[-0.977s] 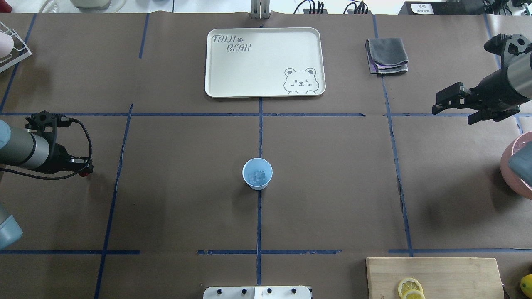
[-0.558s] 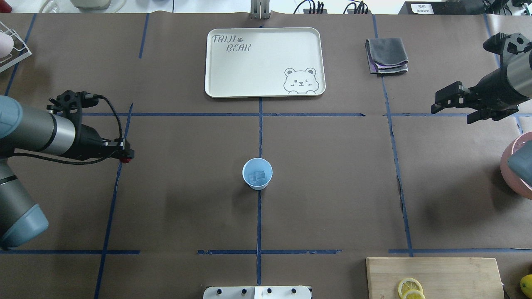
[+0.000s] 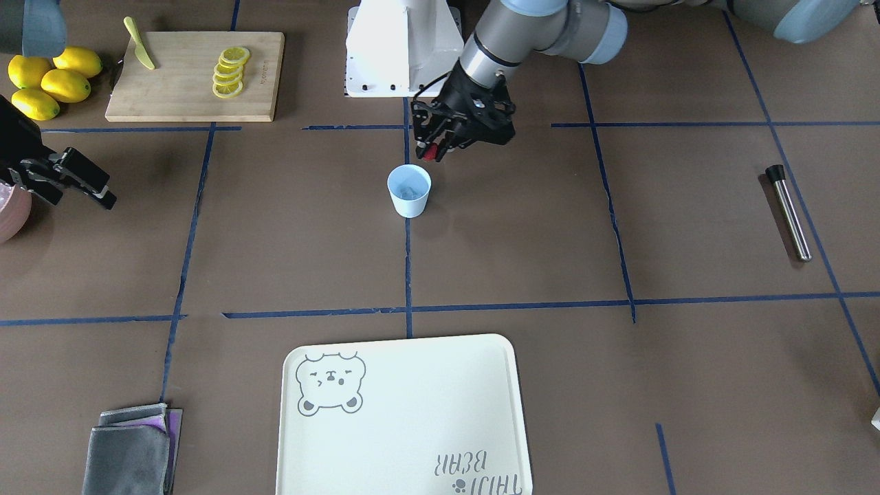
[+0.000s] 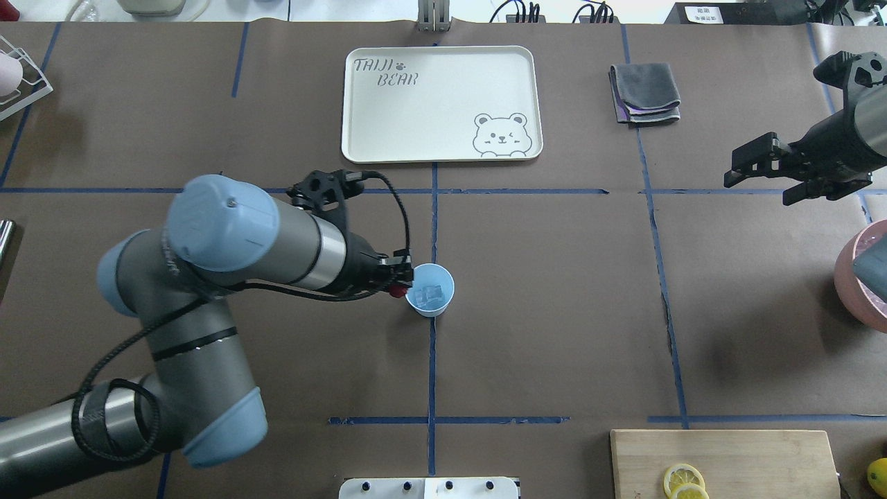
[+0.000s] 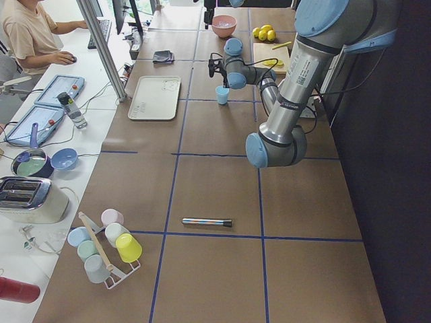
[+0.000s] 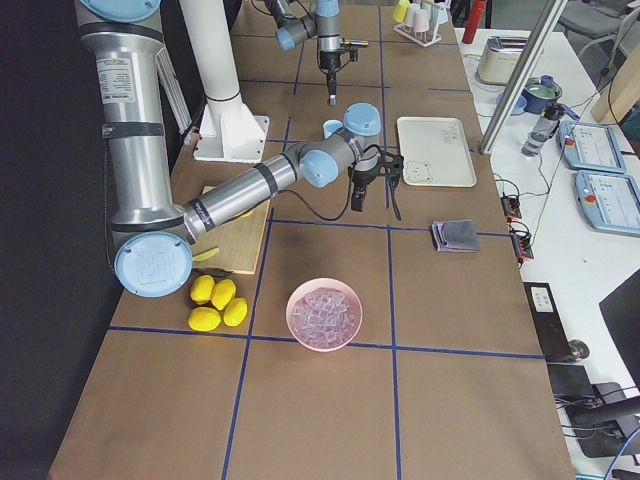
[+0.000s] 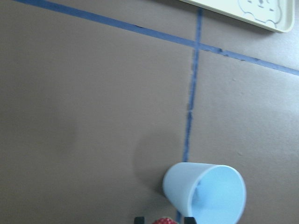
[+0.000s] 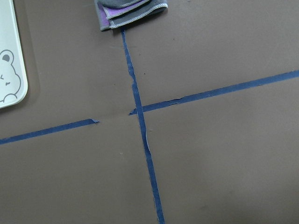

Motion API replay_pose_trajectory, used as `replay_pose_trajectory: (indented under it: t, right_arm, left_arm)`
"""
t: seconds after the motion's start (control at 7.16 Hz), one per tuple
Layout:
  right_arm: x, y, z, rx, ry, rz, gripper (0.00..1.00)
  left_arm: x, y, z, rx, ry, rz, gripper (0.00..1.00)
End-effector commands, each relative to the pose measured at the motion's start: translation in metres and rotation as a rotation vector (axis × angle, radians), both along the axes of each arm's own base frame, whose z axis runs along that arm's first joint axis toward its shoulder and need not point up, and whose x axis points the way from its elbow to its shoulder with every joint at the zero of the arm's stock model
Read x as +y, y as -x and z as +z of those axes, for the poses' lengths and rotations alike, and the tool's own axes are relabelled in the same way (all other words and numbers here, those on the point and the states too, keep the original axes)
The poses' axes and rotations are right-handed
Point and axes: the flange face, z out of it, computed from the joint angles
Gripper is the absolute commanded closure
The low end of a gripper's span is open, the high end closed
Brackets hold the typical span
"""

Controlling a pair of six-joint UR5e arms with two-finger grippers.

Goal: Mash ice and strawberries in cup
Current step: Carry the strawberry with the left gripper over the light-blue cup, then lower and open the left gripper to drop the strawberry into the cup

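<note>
The pale-blue cup (image 4: 429, 291) stands upright at the table's centre on a blue tape line, with clear ice (image 4: 428, 296) chunks inside. My left gripper (image 4: 398, 284) is shut on a small red strawberry (image 4: 396, 291) just left of the cup's rim, close beside it. From the front, the strawberry (image 3: 430, 154) hangs slightly above and behind the cup (image 3: 409, 190). The left wrist view has the cup (image 7: 205, 191) at the bottom with the strawberry (image 7: 164, 220) at the frame edge. My right gripper (image 4: 759, 181) is open and empty at the far right.
A cream bear tray (image 4: 443, 104) and a folded grey cloth (image 4: 644, 93) lie at the back. A pink bowl (image 6: 323, 313) of ice sits at the right end, near lemons (image 3: 48, 79) and a cutting board (image 4: 727, 461) with lemon slices. A metal rod (image 3: 788, 213) lies at the left end.
My left arm has swung from the table's left edge across to the cup, carrying the strawberry. The right gripper has barely moved and stays open.
</note>
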Motion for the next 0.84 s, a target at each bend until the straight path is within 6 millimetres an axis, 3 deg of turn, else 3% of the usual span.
replay_pose_trajectory:
  t: [0.0, 0.7]
  right_arm:
    - [0.0013, -0.0017, -0.0002, -0.002, 0.001, 0.0, 0.0]
    - [0.0014, -0.0017, 0.0013, -0.001, 0.003, 0.0, 0.0]
  left_arm:
    - [0.0051, -0.0185, -0.0097, -0.012, -0.008, -0.009, 1.0]
    - [-0.003, -0.0192, -0.0047, -0.04, -0.079, -0.056, 0.91]
